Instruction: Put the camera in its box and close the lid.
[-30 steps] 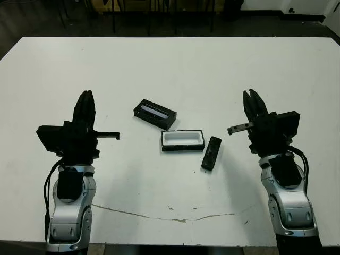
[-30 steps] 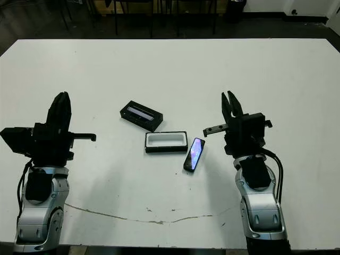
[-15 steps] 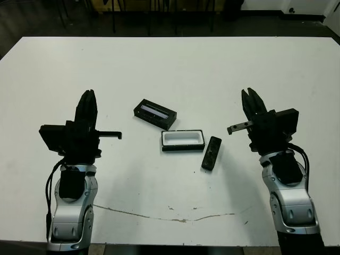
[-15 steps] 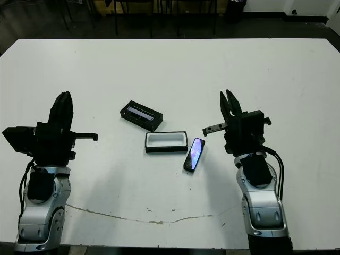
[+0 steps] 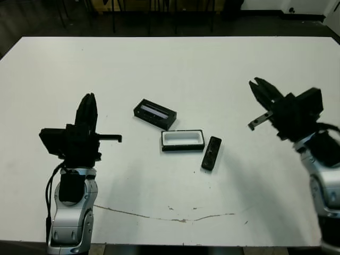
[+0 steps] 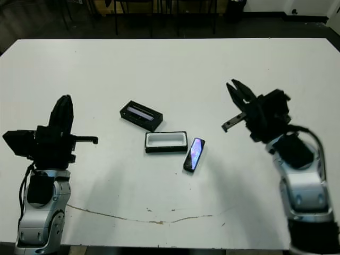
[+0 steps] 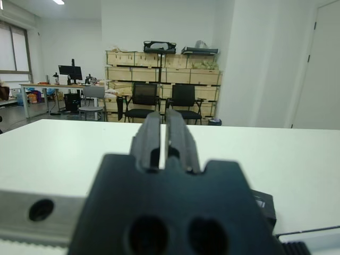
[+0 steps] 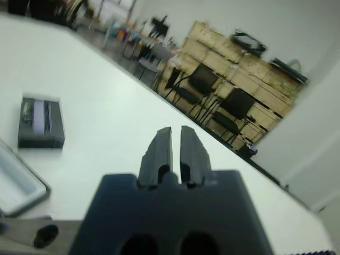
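Note:
The camera (image 5: 211, 153), a slim black bar, lies flat on the white table just right of the box (image 5: 183, 140), a black tray with a white lining. The lid (image 5: 154, 113) rests at an angle behind and left of the box, its pale strip showing. My left gripper (image 5: 87, 105) is raised well left of all three, fingers (image 7: 150, 133) pressed together and holding nothing. My right gripper (image 5: 260, 86) hovers right of the camera, tilted toward the table's middle, fingers (image 8: 160, 147) together and holding nothing. In the right wrist view the lid (image 8: 40, 122) and a corner of the box (image 8: 18, 183) show.
The white table (image 5: 170, 69) stretches wide behind the three items, with a thin dark crack line (image 5: 170, 215) near its front edge. Chairs (image 7: 142, 98) and stacked crates stand beyond the table in the wrist views.
My right arm has turned, its gripper now tilted leftward. The left arm has barely moved. Camera, box and lid lie as before.

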Motion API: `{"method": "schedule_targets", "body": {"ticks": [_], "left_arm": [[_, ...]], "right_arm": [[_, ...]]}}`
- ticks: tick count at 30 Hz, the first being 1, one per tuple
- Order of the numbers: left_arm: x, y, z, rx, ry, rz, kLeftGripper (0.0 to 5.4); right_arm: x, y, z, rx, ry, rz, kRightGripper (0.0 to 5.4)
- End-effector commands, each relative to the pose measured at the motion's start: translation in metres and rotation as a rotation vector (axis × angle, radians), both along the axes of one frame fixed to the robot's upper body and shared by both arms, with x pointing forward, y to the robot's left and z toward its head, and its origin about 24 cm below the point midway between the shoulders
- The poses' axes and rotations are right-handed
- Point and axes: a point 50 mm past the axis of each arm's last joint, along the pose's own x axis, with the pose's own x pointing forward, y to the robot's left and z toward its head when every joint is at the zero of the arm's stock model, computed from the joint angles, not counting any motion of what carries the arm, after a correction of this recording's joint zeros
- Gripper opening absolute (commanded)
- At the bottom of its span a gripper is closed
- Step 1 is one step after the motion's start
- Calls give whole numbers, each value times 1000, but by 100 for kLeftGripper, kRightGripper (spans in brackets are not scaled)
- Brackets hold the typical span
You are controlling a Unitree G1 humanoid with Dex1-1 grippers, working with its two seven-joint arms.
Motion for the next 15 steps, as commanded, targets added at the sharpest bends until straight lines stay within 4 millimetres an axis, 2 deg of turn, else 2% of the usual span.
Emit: {"method": "schedule_targets", "body": {"ticks": [1, 5, 7, 15], "left_arm": [[-1, 3, -4, 20, 27, 8, 2], [-3, 3, -5, 19, 28, 6, 2], [-4, 3, -5, 25, 28, 8, 2], [-6, 2, -5, 19, 38, 15, 2]], "right_arm": [[10, -1, 9, -180, 46, 62, 0], [24, 4, 24, -371, 40, 166, 0], [29, 7, 27, -412, 32, 213, 0], [32, 16, 13, -456, 118, 286, 0]]}}
